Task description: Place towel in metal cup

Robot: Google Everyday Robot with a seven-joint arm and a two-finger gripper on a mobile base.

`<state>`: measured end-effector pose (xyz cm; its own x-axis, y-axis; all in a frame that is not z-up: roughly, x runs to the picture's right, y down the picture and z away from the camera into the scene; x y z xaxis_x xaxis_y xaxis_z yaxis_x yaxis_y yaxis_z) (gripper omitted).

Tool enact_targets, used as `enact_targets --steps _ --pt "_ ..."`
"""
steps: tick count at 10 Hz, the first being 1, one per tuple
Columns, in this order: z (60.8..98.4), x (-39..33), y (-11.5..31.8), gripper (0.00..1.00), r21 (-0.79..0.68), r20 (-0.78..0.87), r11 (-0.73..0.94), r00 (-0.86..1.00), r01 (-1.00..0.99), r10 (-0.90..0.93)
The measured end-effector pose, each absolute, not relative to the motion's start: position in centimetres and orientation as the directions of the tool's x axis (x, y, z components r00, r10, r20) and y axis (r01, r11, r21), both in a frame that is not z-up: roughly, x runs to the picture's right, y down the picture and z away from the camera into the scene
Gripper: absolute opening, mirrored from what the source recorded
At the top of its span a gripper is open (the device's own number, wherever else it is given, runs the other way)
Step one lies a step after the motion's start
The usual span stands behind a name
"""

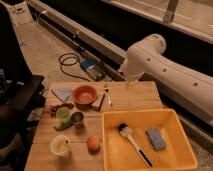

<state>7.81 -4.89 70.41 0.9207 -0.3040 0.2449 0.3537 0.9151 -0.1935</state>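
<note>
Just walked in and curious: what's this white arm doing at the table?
It is meant to put the towel into the metal cup, but the towel is not picked up. It lies flat beside the orange bowl; the cup stands nearer the camera, by a green cup. The gripper hangs over the far edge of the table, to the right of both.

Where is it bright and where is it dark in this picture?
Camera view: warm light falls on the table and the yellow tub; the left side and top are in dark shadow; the gripper, above the table's far edge, is lit.
</note>
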Motion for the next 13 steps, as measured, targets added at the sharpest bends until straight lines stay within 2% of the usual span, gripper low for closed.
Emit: enact_targets --steps 5,10,13 --pt "71.0 -4.1 -4.9 0.65 -0.118 0.396 0.896 0.848 0.428 -0.353" --pt "71.3 -3.6 -5.1 0.65 -0.123 0.376 0.893 0.853 0.433 -0.362" --pt "72.9 -6.0 -5.7 0.65 -0.102 0.356 0.863 0.828 0.495 -0.433"
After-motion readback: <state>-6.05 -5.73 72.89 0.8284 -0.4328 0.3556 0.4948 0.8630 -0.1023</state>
